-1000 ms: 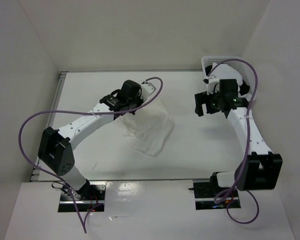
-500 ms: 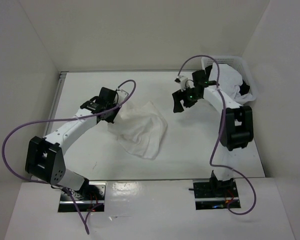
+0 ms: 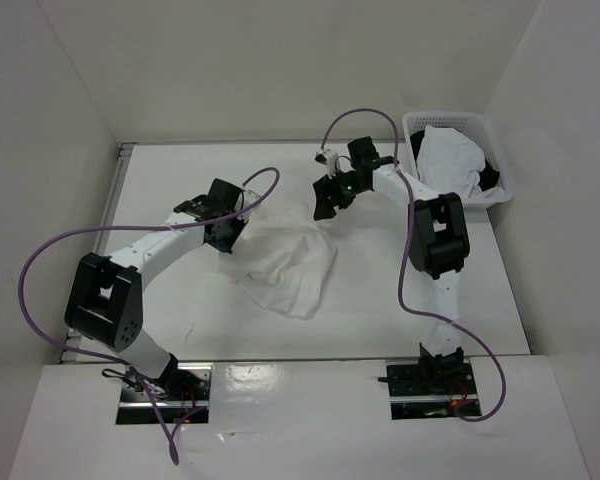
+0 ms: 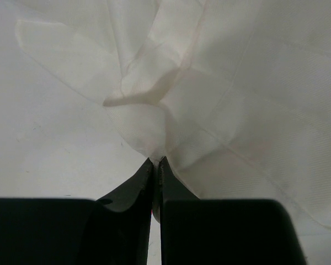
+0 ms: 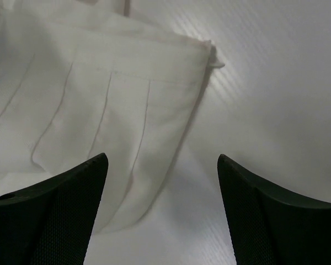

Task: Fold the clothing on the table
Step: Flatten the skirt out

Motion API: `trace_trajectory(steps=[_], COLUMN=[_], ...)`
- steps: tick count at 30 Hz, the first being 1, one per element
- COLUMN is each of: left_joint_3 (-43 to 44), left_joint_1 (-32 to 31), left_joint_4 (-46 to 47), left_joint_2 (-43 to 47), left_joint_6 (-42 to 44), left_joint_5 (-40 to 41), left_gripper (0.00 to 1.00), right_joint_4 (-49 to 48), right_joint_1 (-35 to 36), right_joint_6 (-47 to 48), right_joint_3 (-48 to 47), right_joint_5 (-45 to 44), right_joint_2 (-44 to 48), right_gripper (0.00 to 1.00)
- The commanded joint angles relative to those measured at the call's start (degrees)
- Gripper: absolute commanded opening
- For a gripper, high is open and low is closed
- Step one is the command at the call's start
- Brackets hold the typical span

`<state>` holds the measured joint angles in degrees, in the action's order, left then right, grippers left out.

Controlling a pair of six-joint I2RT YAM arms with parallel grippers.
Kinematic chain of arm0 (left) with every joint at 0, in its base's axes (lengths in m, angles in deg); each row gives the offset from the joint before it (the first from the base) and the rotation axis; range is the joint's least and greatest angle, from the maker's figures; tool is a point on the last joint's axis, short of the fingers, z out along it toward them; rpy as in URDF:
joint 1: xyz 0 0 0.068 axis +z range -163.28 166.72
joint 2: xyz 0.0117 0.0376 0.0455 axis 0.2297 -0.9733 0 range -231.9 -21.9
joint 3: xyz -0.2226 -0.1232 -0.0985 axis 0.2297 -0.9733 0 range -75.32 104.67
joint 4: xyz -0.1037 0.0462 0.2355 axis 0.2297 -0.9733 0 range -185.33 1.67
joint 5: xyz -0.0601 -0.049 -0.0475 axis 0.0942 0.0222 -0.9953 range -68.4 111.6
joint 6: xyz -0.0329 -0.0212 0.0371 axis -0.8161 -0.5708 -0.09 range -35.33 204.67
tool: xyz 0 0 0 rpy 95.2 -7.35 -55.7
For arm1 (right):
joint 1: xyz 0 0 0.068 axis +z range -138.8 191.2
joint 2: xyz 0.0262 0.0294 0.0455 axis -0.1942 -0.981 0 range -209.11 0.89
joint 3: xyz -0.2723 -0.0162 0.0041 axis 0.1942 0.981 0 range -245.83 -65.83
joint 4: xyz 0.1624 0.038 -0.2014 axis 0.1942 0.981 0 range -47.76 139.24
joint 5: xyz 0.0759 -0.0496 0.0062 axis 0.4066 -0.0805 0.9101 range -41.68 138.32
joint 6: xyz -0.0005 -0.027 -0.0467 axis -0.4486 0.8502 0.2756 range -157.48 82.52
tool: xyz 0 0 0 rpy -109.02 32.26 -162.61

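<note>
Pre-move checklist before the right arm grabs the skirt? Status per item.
1. Left gripper pinches pleated skirt: ok, jaws closed on a fold.
2. Right gripper open: ok, jaws wide.
3. Right gripper over skirt's waist corner: ok, edge lies between the jaws.
4. Right gripper down at cloth level: cannot tell.
5. Skirt flat on table: not ok, bunched near the left gripper.
6. Basket with white cloth apart from skirt: ok.
</note>
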<state>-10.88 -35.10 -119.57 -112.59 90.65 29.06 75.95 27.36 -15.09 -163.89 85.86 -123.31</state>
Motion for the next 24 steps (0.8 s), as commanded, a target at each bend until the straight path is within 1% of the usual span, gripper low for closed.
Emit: trace_trajectory(steps=[1,3,6,7,8,12,14,17,20,23,24], left_joint_3=[0.2,0.2,0.2,0.2,0.2,0.2,0.2,0.2,0.2,0.2,0.2], left_joint_1=[0.1,0.1,0.1,0.1,0.1,0.1,-0.4,-0.4,-0.4,-0.4,-0.4], left_joint_4=[0.6,0.6,1.2,1.2,1.2,1.2,1.2,1.2,1.2,1.2,1.2], left_joint_2=[0.3,0.3,0.3,-0.3,-0.3,-0.9,-0.9,-1.4,-1.4,-1.4,-1.4], left_joint_6=[0.2,0.2,0.7,0.7,0.7,0.7,0.7,0.7,0.7,0.7,0.7], left_joint_5=[-3.1,-3.7,-3.7,-3.7,-3.7,-3.7,-3.7,-3.7,-3.7,-3.2,-3.2], left_gripper=[0.11,0.11,0.11,0.11,0.11,0.11,0.11,0.11,0.11,0.11,0.11], right_joint_4=[-4.2,-4.2,-2.9,-0.5,-0.5,2.5,3.6,5.7,5.7,5.7,5.7], right_joint_1=[-0.3,-0.3,-0.3,0.2,0.2,0.2,0.7,0.7,1.9,2.5,3.1], right_joint_6=[-2.3,-2.9,-4.1,-4.1,-4.1,-5.0,-5.0,-5.0,-5.0,-5.0,-5.0], right_joint_3=[-4.8,-7.3,-11.5,-13.5,-16.5,-22.3,-24.9,-26.8,-27.4,-26.4,-26.4], right_joint_5=[3.2,4.3,6.4,7.5,8.3,9.5,10.0,10.0,9.5,7.6,7.1], right_joint_2=[-3.8,-7.3,-12.5,-13.8,-15.0,-20.4,-21.6,-23.5,-23.5,-23.5,-24.1], right_gripper=[0.83,0.82,0.76,0.76,0.73,0.72,0.72,0.71,0.7,0.67,0.64])
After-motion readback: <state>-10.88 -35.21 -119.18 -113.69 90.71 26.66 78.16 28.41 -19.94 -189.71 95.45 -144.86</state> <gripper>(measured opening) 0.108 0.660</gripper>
